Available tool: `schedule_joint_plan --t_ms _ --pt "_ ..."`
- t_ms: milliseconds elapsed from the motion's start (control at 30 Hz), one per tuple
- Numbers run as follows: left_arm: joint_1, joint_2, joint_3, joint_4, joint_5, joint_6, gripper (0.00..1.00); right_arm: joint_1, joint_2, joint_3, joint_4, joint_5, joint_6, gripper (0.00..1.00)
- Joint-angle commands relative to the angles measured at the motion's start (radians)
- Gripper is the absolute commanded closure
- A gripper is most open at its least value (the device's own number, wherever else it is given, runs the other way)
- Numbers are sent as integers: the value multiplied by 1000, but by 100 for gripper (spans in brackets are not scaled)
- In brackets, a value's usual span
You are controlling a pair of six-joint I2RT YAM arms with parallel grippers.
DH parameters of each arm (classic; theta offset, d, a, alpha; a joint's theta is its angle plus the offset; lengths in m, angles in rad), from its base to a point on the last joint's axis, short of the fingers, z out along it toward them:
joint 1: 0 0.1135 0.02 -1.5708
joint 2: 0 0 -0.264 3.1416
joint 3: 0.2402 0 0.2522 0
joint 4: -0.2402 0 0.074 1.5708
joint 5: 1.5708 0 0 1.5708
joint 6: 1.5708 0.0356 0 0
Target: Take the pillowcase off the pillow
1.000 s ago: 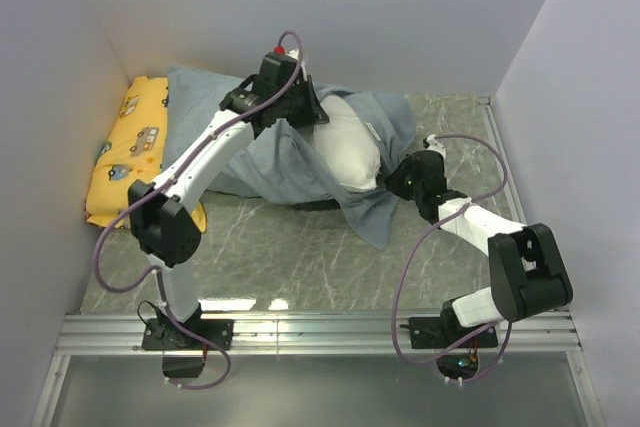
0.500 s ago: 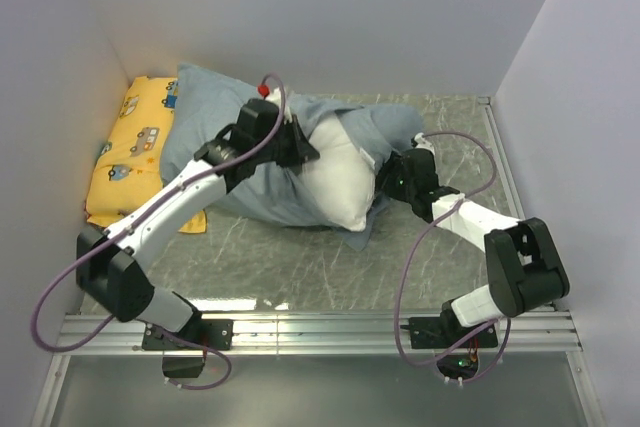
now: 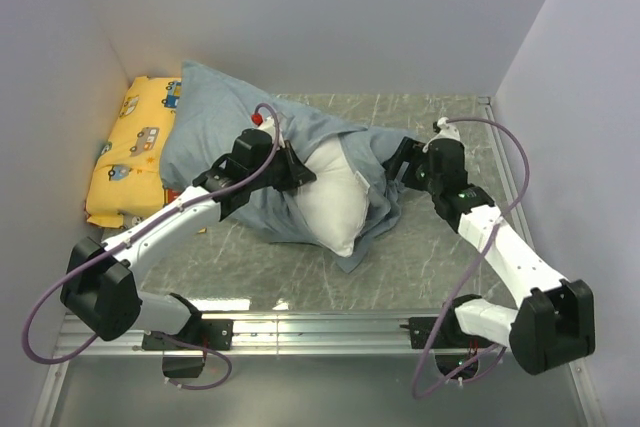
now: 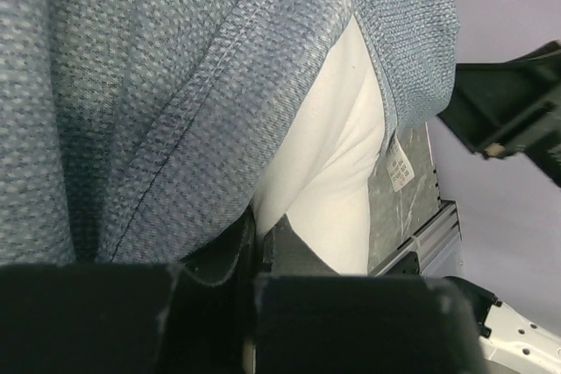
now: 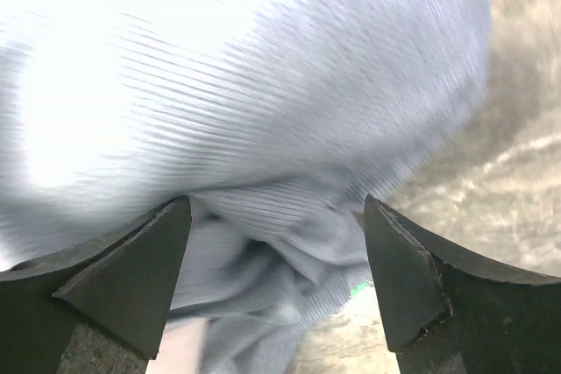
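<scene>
- Broadly, the pillowcase (image 3: 215,127) is the biggest thing on the table (image 3: 450,247). It is a blue-grey mound lying from the far left towards the near right, and its far end rests against a yellow cushion (image 3: 130,152).
- Inside it lies the pillow (image 3: 335,205), with the same long axis. Its bare white end sticks out of the case's mouth and points to the near right, while the rest is hidden under fabric.
- So the mouth faces near right, and I judge the case has to slide off towards the far left.
- At that mouth my left gripper (image 4: 256,247) is the nearer tool. Its fingers are pinched together, with the case's stitched hem running down into them, touching the bare pillow.
- To the right, my right gripper (image 5: 276,208) is spread wide, holding nothing. Blurred case fabric bulges just ahead of it, on the mound's right flank.
- Smallest is a white label (image 4: 399,164), hanging at the case's edge beside the pillow.
</scene>
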Motion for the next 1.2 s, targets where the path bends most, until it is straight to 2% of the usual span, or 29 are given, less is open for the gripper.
schedule_joint_plan --t_ms 0,100,133,200,333,400,500,533,567,633,700,833,933,1000,1033,1167 --pt "11 -43 -12 30 -51 6 100 32 -67 70 -42 -39 -62 14" --pt "5 -41 -4 25 -59 9 100 122 -119 73 -41 16 -105 12" --pt "2 -38 -1 24 -59 7 100 201 -125 76 -42 53 -117 11" --pt "-6 -33 5 21 -66 13 100 253 -91 94 -45 122 -139 10" --pt "-23 -52 4 5 -74 16 100 274 28 157 -75 197 -133 15" --pt "-28 -79 -2 -14 -80 24 100 273 98 191 -102 302 -134 20" --pt "-38 -128 -19 -43 -86 33 100 225 176 270 -143 391 -124 45" --pt "-41 -144 -25 -51 -89 35 100 204 184 283 -142 389 -115 63" --pt "-46 -159 -33 -62 -94 38 100 161 192 298 -139 388 -105 70" --pt "-49 -214 -61 -85 -94 50 100 109 218 318 -137 368 -76 82" --pt "-49 -280 -88 -119 -108 61 100 29 244 317 -116 347 -50 89" --pt "-49 -391 -117 -168 -129 70 100 -83 321 275 -50 227 -4 91" --pt "-49 -446 -119 -168 -139 59 100 -111 388 243 2 121 34 94" --pt "-51 -451 -104 -159 -136 50 100 -109 396 199 86 34 59 94" --pt "-51 -451 -99 -148 -135 49 100 -108 399 148 121 12 69 91" --pt "-49 -408 -35 -90 -142 43 100 -111 448 134 172 -103 82 90"
